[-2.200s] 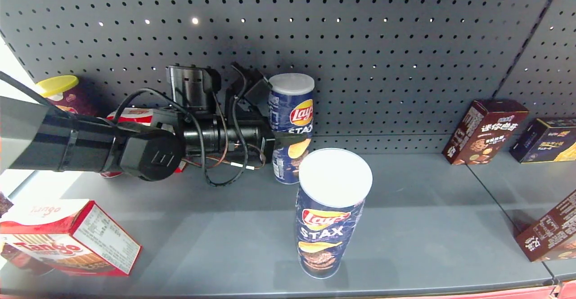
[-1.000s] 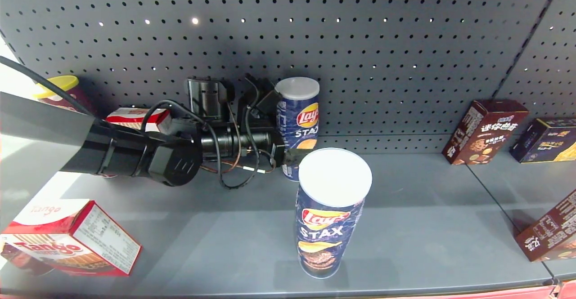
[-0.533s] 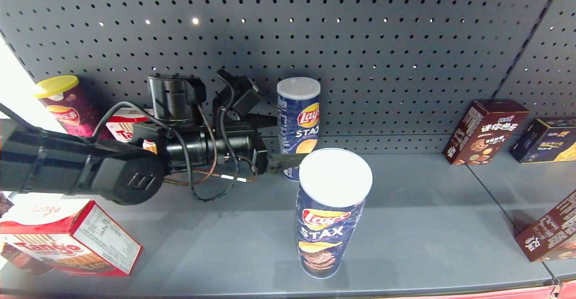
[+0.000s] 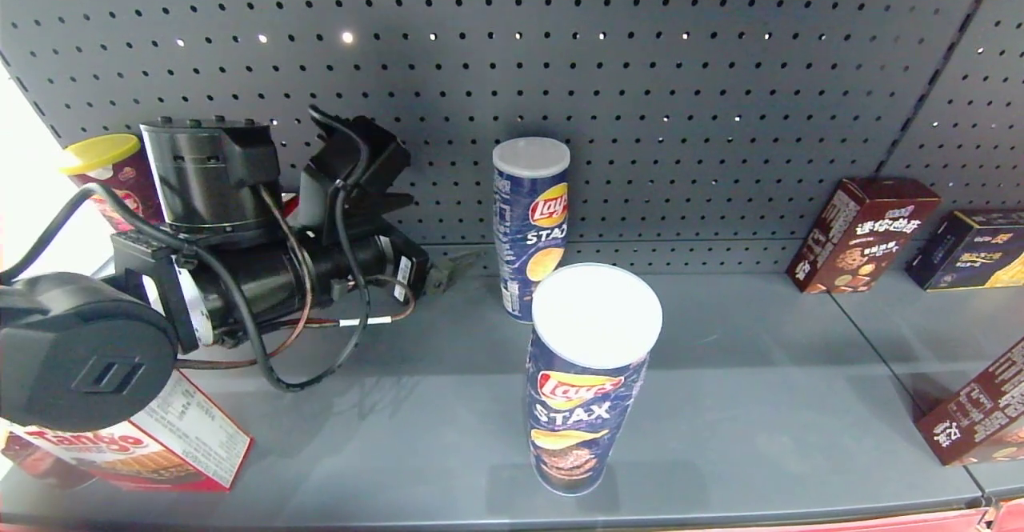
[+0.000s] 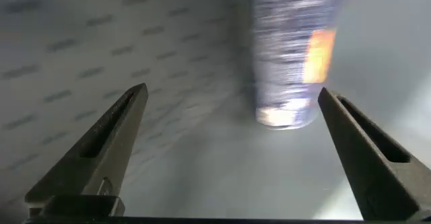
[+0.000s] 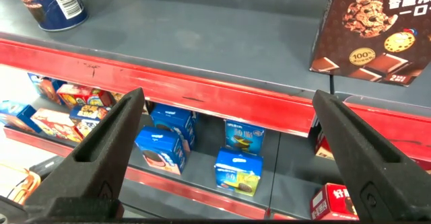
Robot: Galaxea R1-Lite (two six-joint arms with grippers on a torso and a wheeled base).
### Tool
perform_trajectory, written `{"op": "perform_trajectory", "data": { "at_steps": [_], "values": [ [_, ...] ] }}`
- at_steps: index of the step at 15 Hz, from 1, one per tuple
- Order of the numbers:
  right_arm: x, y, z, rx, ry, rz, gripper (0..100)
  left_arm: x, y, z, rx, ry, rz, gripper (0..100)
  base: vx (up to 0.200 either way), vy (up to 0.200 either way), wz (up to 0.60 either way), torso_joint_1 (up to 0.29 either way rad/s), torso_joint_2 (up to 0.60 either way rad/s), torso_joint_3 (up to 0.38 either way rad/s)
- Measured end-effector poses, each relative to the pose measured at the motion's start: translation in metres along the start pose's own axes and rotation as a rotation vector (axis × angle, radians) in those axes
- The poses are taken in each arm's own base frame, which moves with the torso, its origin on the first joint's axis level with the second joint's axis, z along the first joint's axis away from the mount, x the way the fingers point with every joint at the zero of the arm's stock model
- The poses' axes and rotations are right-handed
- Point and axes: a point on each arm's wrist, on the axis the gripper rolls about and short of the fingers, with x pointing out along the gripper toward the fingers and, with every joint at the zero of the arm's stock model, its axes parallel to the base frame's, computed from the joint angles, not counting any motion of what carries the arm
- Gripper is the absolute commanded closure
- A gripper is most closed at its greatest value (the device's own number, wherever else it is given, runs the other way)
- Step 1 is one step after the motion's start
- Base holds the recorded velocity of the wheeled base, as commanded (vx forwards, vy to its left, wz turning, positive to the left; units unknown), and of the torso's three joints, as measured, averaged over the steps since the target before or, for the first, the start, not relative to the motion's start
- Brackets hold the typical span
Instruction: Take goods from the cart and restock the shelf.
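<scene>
Two dark blue chip cans with white lids stand upright on the grey shelf [image 4: 760,404]. The back can [image 4: 530,228] stands against the pegboard, and the front can [image 4: 588,372] is nearer the shelf edge. My left gripper [image 4: 456,260] is open and empty, a short way left of the back can and apart from it. In the left wrist view that can [image 5: 293,56] stands beyond the gap of the left gripper [image 5: 232,91]. My right gripper [image 6: 229,95] is open and empty, in front of the shelf's red front edge [image 6: 222,83].
A red and white wafer box [image 4: 168,440] lies front left, a purple can with a yellow lid [image 4: 100,160] back left. Brown boxes [image 4: 868,232] [image 4: 976,416] and a dark blue box [image 4: 972,248] stand at the right. Lower shelves hold blue boxes [image 6: 161,146].
My left gripper carried the back can towards the pegboard, opened and let it go, then drew back to the left. The can stays standing there.
</scene>
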Motion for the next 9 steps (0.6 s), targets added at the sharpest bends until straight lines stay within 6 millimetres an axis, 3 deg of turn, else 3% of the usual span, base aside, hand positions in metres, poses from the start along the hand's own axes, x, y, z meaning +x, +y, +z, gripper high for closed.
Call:
{"op": "perform_trajectory", "data": {
  "at_steps": [3, 9],
  "values": [
    [0.000, 0.000, 0.000, 0.000, 0.000, 0.000, 0, 0.004, 0.002, -0.003, 0.040, 0.046, 0.105, 0, 0.000, 0.000, 0.00, 0.000, 0.00, 0.000],
    [0.000, 0.000, 0.000, 0.000, 0.000, 0.000, 0, 0.024, -0.002, -0.007, 0.050, 0.065, 0.104, 0, 0.000, 0.000, 0.00, 0.000, 0.00, 0.000]
  ]
}}
